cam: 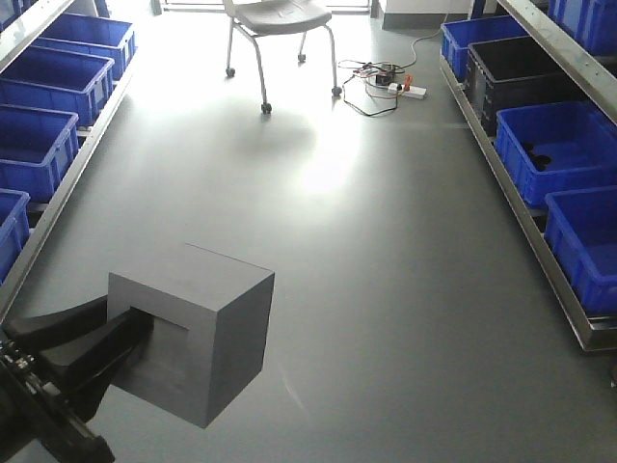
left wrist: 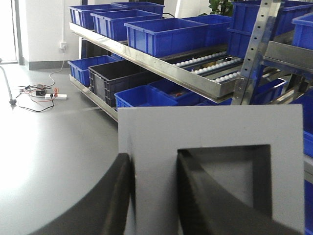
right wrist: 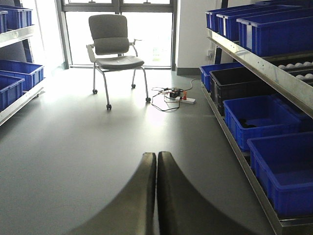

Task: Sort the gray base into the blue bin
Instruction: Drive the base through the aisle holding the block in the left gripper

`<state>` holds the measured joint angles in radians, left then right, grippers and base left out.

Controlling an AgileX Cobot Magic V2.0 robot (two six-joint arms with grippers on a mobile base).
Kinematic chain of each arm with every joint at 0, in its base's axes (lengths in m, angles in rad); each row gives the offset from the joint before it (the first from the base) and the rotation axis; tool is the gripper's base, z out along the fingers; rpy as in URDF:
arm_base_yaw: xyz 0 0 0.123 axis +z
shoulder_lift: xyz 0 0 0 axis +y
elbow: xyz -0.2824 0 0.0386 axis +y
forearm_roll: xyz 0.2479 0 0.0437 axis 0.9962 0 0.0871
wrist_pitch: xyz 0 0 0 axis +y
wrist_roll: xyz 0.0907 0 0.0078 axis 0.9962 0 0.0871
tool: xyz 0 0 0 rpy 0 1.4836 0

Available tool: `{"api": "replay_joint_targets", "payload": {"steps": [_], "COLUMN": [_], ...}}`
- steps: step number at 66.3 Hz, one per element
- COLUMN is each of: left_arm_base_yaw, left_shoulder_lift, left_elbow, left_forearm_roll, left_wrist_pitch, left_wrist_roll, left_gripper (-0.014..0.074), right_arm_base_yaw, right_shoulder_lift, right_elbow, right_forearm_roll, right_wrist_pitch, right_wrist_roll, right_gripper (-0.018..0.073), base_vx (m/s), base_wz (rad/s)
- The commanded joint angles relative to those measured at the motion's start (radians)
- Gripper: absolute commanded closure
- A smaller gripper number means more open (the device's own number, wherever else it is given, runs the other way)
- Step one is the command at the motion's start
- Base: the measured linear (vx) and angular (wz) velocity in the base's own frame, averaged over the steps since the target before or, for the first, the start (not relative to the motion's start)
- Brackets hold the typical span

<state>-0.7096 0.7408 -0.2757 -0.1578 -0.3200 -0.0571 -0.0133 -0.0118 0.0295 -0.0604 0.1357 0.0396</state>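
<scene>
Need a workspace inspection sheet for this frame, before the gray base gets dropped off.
Surface: gray floor, bare mid-aisle, window glare.
Job's things: gray base held off the floor; blue bins line both racks, target not told apart.
Clutter: wheeled chair; black bin on right rack.
End effectors: left end effector shut on gray base, one finger in its recess; right end effector shut, empty.
Cables: power strip and loose cords on floor near chair.
Surroundings: metal racks both sides; windows at far end.
</scene>
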Motion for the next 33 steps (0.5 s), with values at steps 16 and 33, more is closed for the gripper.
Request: {"api": "replay_joint_targets", "payload": {"steps": [16,33], "left_arm_base_yaw": [-0.003,-0.003], "left_shoulder_lift": [-0.009,-0.009], "left_elbow": [-0.033,-0.033], "left_forearm_roll": [-0.003,-0.003], "left_wrist_pitch": [-0.112,-0.112], "left_wrist_roll": [-0.003,-0.003], "left_gripper": [0.0602,0.0602], "right_arm_base_yaw": [-0.004,-0.004], "right_shoulder_lift": [-0.012,-0.012], "right_elbow": [0.015,0.015], "right_forearm_roll": [-0.006,-0.006], "right_wrist_pitch": [-0.078,-0.078], "right_wrist_roll": [-0.006,-0.006], "right_gripper": [0.0568,0.0568], "base_vx": [0.29,0.24], "base_wz": [0.18,0.67]}}
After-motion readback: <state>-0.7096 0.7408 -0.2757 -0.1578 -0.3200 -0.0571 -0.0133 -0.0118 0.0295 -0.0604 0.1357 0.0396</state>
